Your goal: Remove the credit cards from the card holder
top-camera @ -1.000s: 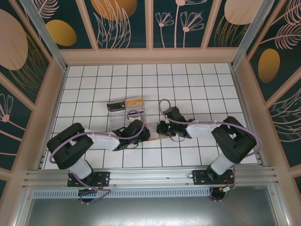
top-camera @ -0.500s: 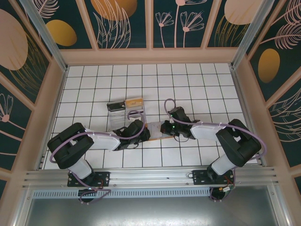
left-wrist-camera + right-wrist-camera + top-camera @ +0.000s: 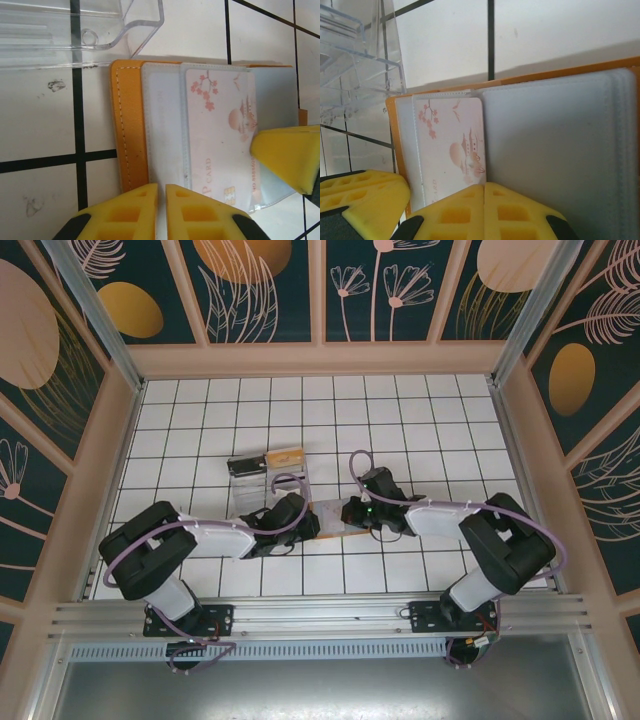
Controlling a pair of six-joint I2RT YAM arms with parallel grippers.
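Note:
The card holder lies open on the tiles, orange-brown with pale clear pockets. One of the credit cards, pale pink with a blossom and pagoda print, sits in a pocket. My left gripper rests its tips on the pale pocket strip by the holder's orange edge, with a narrow gap between the fingers. My right gripper is shut, and its tips press on the pocket at the card's inner edge. Nothing is held between either pair of fingers.
A clear plastic tray stands just behind and left of the holder, with a tan piece and a dark piece at its far end. White gridded tabletop lies all round, with walls at the back and sides.
The right arm's elbow has swung to the right and its gripper has shifted slightly right on the card holder. The left arm has hardly moved.

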